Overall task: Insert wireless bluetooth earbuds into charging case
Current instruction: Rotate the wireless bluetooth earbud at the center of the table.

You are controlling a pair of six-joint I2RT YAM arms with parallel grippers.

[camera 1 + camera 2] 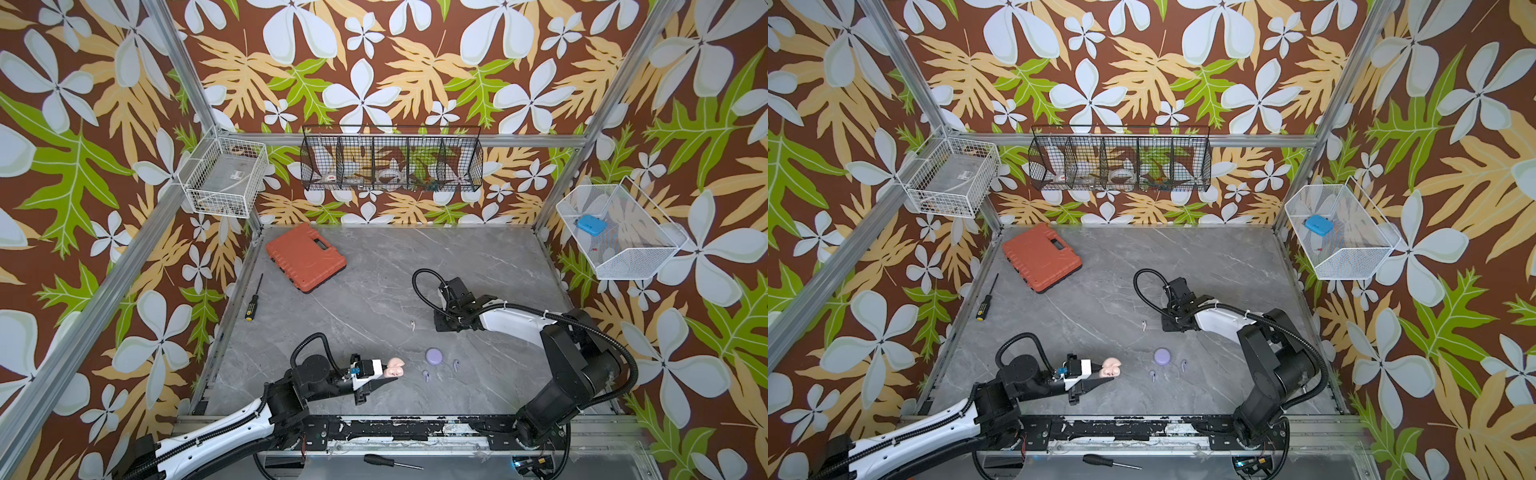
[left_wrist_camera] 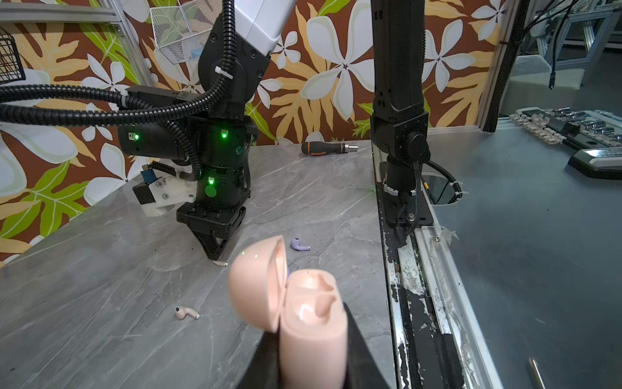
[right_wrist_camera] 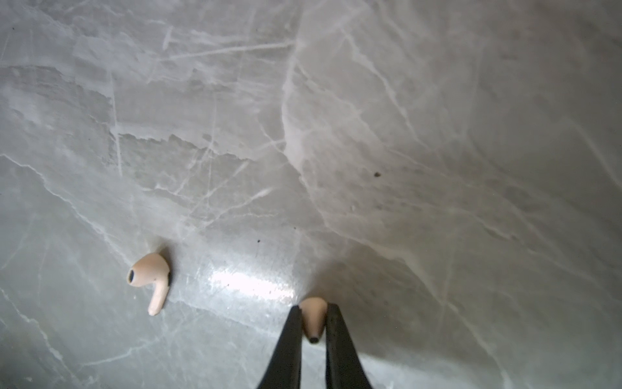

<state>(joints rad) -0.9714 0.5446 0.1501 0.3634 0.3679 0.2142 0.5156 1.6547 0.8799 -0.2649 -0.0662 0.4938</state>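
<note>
**Right arm.** Black fingers [image 3: 290, 343] of right gripper [image 3: 313, 323] pinched almost together on pale pink stemmed plastic earbud [image 3: 313, 318]. Dark-holed end points up toward wrist; stem juts sideways at tabletop level. Wrist vertical, forearm extended over grey marble-pattern table [image 1: 374, 291].

**Loose buds.** Second pale pink earbud [image 1: 412, 324] lies flat just beside right gripper. Lavender earbud [image 1: 427, 375] and second lavender earbud [image 1: 456, 364] lie near lavender round case [image 1: 434, 356].

**Left arm.** Left gripper [image 2: 313, 360] clamped on open pale pink rounded charging case [image 2: 313, 323], sockets up. Arm low, near horizontal.

marble table [image 1: 374, 291] | orange toolbox [image 1: 305, 257] | screwdriver [image 1: 253, 297] | lavender case [image 1: 434, 356] | lavender earbuds [image 1: 427, 375] | pink earbud [image 1: 412, 324]
</note>
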